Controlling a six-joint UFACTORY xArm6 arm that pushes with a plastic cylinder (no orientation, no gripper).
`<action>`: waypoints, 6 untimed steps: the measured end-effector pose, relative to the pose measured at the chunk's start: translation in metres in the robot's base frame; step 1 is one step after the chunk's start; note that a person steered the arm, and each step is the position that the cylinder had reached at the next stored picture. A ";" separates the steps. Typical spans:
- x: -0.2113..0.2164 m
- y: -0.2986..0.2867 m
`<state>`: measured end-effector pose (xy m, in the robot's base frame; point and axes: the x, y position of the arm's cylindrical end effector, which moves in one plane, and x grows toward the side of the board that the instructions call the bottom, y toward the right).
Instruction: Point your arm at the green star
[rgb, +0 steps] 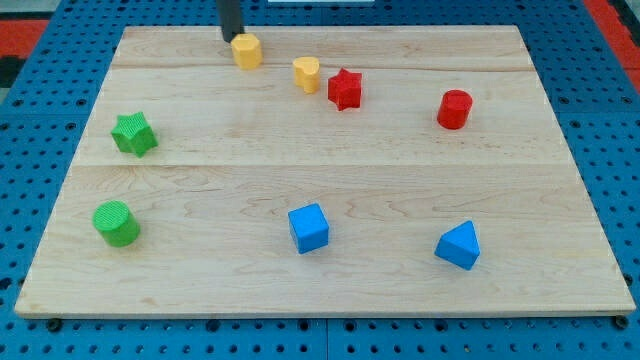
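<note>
The green star (134, 134) sits near the view's left edge of the wooden counter (330, 190), roughly halfway up it. It is a bright green, chunky block with blunt points and a ridged look on its top face, lying flat and apart from everything else. Below it, toward the view's bottom left, is a green cylinder (117, 223). My tip (232, 38) is at the view's top, left of centre, just beside the upper left of a yellow block (247, 50), whose exact shape I cannot make out; whether they touch I cannot tell. The star is well apart from my tip, down and to the view's left. I have no jaws, only the dark rod, so nothing is held. Further right are a yellow heart (307, 74), a red star (345, 89) just beside it, and a red cylinder (454, 109). Near the bottom lie a blue cube (309, 227) and a blue triangular block (459, 245).
</note>
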<state>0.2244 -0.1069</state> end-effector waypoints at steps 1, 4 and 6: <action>0.038 0.004; 0.102 -0.017; 0.129 -0.109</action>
<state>0.3533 -0.2157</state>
